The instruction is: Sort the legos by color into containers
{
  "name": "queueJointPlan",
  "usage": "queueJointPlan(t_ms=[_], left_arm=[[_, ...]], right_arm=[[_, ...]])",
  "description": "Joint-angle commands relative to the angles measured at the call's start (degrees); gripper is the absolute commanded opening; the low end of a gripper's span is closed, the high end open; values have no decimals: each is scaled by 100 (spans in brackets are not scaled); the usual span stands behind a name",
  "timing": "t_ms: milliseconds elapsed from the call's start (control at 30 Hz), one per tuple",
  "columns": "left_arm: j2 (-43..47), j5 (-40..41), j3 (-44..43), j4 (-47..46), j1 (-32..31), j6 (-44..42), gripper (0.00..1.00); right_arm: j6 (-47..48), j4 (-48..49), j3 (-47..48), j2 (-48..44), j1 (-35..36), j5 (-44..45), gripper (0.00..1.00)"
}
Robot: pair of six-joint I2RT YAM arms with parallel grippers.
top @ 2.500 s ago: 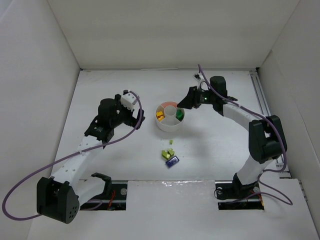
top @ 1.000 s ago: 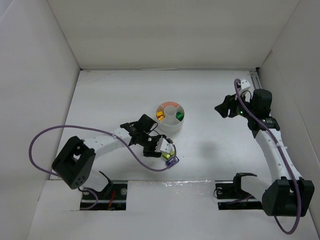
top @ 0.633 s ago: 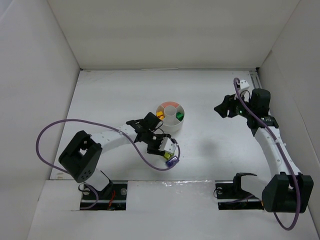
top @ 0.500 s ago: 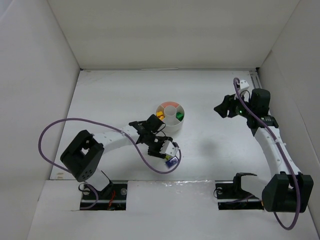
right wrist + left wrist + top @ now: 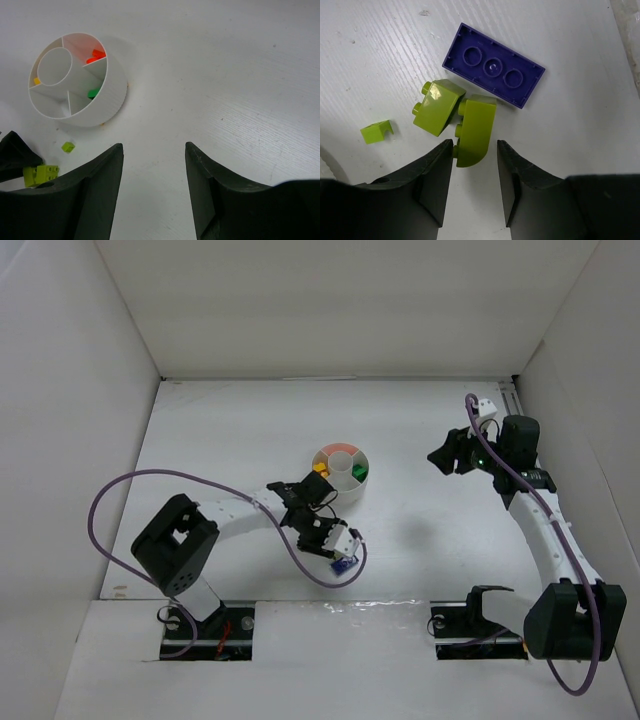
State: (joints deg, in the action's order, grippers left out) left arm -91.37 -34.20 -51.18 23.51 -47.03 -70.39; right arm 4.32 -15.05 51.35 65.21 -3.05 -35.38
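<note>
Swung down from the dish (image 5: 340, 496) to the desk (image 5: 570, 125), the left gripper (image 5: 475, 147) straddles a lime brick (image 5: 476, 127), jaws narrowing but not yet clamped, so pickup looks imminent.

White table (image 5: 225, 430) bears dish (image 5: 111, 97) and loose legos (image 5: 475, 131).

left claw (image 5: 475, 150) low, right claw (image 5: 153, 150) raised, agape
</note>
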Motion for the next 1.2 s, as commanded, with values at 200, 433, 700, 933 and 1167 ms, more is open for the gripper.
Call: queueJointPlan(t_ms=[200,433,700,933,1167], left_arm=[[14,-105,-402,321,-35,508,21],[655,316,-866,768,-35,1492,15],[543,1248,-3151,3299,18,1335,12],[-47,2249,-4120,4100,71,1081,12],[-766,3041,-4681,4100,71,1027,12]], right_arm=[[96,63,208,-69,-29,-145,57],[43,116,103,-246,-29,-251,57],[-168,274,103,-360,-29,-374,57],[-361,327,103,-526,-29,-426,57],[-414,380,51,-527,-29,-426,57]])
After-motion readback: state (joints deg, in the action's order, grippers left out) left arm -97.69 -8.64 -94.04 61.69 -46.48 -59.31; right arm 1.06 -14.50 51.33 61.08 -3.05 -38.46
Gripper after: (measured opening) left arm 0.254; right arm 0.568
